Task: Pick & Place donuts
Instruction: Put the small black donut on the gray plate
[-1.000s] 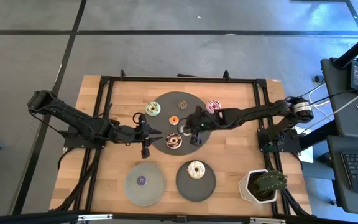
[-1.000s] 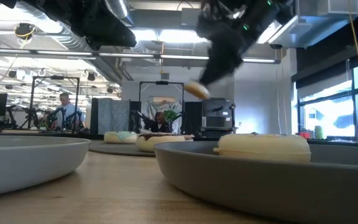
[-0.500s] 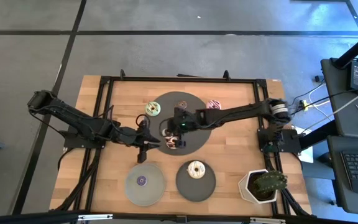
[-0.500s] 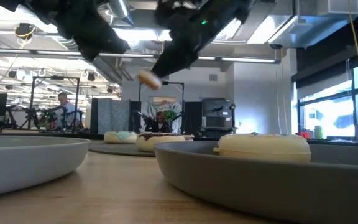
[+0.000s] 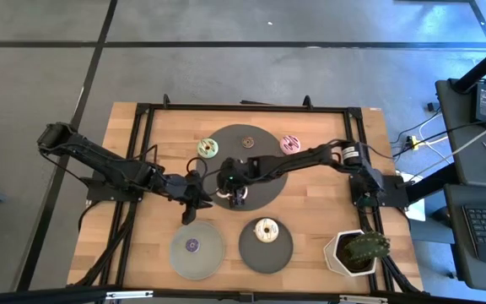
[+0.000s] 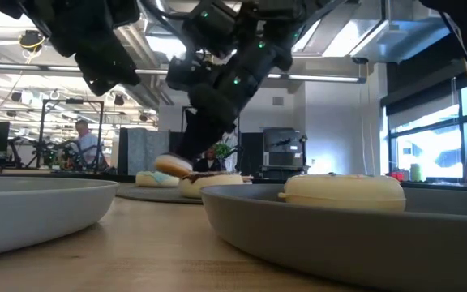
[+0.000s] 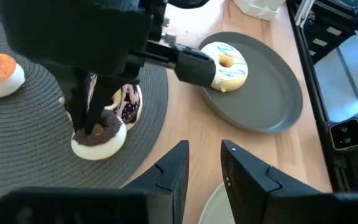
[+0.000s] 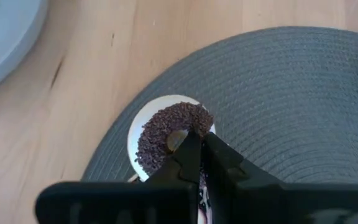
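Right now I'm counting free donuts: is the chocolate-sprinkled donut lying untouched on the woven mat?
No, the right gripper has its fingers closed on the rim of the chocolate-sprinkled donut over the woven mat.

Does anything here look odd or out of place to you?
Only mildly. The right gripper pinches a chocolate donut that sits right against a second donut near the mat's edge; they seem to touch, perhaps overlap. Nothing looks spilled or broken.
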